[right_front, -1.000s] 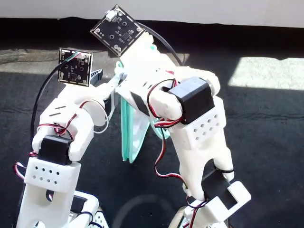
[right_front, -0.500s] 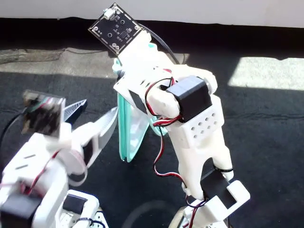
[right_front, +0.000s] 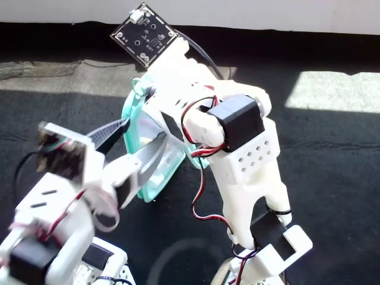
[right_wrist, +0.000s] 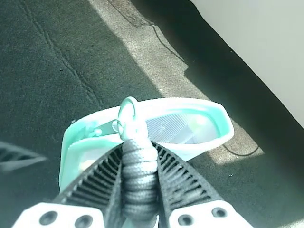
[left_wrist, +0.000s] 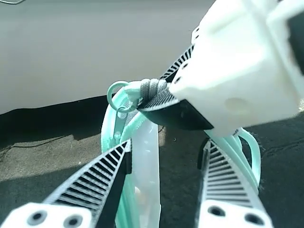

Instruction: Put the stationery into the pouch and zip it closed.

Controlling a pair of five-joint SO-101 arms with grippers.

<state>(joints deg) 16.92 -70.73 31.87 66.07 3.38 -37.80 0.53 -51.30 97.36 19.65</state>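
**Item:** mint-green zip pouch with clear plastic window (right_front: 148,127).
**Location:** hung beneath the right gripper (right_wrist: 137,156), over the dark fabric table cover (right_front: 332,178). Contact between lower end and cover: cannot be told.

**Attachment:** grey braided cord (right_wrist: 139,175), tied to the small mint ring of the zip pull (right_wrist: 127,108).

**Right gripper:** pinched tight on the grey braided cord, pads on either side, no gap showing.

**Left gripper** (left_wrist: 166,147): spread wide, nothing held. One ribbed finger on each side of the pouch's body, below the pull. Contact with the pouch not discernible.

**Orientation:** long axis steep, near upright. Pull end uppermost, opposite end down and toward the arm bases. Clear window turned toward the left arm, zip edge along the top and side.

**Contents:** pale shapes behind the window, too indistinct to name.

**Step in hand (judged):** the zipping stage, with pull secured and body about to be braced. Extent of zip travel so far: cannot be told.

**Next move (judged):** left jaws to come together on the pouch body below the pull, firmly enough to anchor it. Then a draw on the cord along the zip line, away from the held part. The soft, dangling body is likely to swing or twist if pulled before being clamped.
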